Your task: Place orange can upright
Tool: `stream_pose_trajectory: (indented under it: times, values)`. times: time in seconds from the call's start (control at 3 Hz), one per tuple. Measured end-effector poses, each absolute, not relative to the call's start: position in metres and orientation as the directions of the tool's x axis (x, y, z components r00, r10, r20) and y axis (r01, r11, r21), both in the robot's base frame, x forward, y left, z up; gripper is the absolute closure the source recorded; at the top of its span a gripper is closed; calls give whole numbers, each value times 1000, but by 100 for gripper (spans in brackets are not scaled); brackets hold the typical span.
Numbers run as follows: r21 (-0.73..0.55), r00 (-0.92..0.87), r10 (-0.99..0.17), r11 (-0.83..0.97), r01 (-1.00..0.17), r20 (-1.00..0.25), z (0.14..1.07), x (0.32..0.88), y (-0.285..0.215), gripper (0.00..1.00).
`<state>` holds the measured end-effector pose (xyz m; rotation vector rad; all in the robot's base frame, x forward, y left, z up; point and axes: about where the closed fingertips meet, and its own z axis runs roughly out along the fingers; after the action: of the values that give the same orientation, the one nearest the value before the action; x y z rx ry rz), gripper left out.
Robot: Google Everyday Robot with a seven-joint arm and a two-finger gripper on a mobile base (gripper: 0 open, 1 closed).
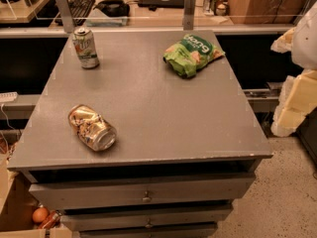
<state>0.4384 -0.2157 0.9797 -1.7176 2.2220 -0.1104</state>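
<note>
The orange can (92,128) is dented, orange-gold with white and brown markings. It lies on its side near the front left of the grey table top (163,113), with its silver top facing the front right. My gripper (293,103) shows as pale cream and white shapes at the right edge of the view. It is beyond the table's right side, far from the orange can, and nothing is seen in it.
A white-and-green can (86,47) stands upright at the back left. A green snack bag (192,53) lies at the back right. Drawers (146,192) sit under the table top. A desk with a keyboard (79,6) is behind.
</note>
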Motion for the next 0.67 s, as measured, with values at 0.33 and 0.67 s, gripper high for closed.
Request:
stream_pose_trajectory:
  times: [0.33,0.67]
  values:
    - [-259,-219,-953,270,-927,-210,980,438,-216,0]
    - [-244,-167,-952,231,-942,-257,974,456,-175,0]
